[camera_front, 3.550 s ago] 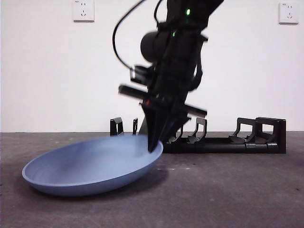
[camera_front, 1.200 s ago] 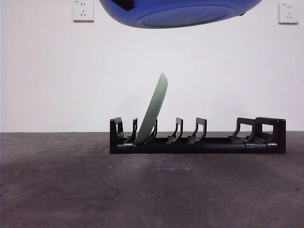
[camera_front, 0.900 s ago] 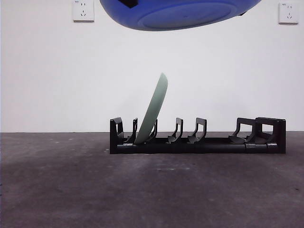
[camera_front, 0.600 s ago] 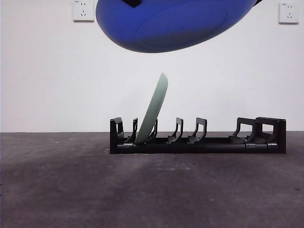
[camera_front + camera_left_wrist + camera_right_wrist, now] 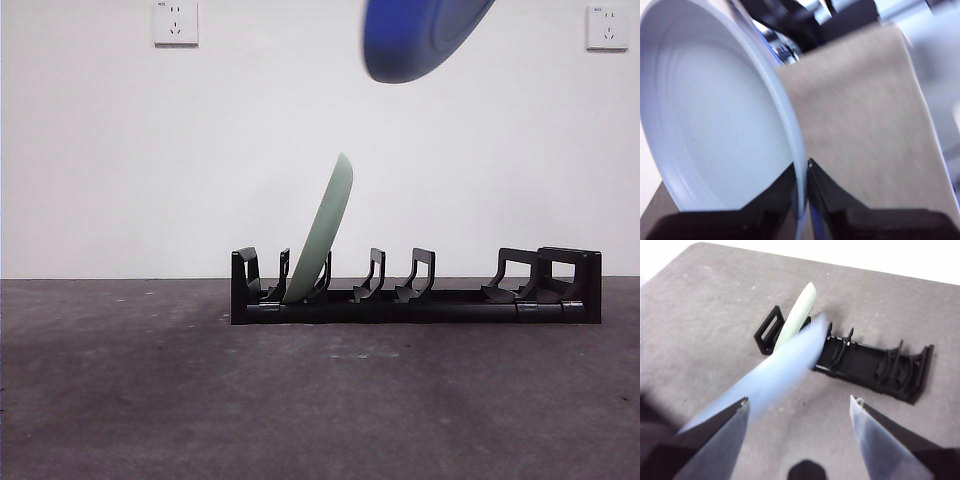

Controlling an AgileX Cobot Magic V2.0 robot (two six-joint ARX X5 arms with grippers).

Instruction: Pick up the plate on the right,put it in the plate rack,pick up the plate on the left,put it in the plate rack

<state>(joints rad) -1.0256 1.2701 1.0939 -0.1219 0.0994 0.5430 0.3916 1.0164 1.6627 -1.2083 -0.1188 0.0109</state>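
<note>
My left gripper (image 5: 802, 176) is shut on the rim of the blue plate (image 5: 715, 115), which fills much of the left wrist view. In the front view the blue plate (image 5: 425, 35) hangs high at the top, turned nearly edge-on, above the plate rack (image 5: 460, 305). A pale green plate (image 5: 322, 230) leans in a slot near the rack's left end. My right gripper (image 5: 800, 402) is open and holds nothing. Below it, a blurred blue plate (image 5: 775, 375) crosses in front of the plate rack (image 5: 865, 365) and the green plate (image 5: 797, 315).
The dark grey tabletop (image 5: 320, 400) spreads in front of the rack. Several rack slots to the right of the green plate stand free. Two wall sockets (image 5: 175, 22) sit on the white wall behind.
The blue plate, first lifted off the table, has turned from lying flat overhead to nearly edge-on and shifted right. The green plate and rack have not moved.
</note>
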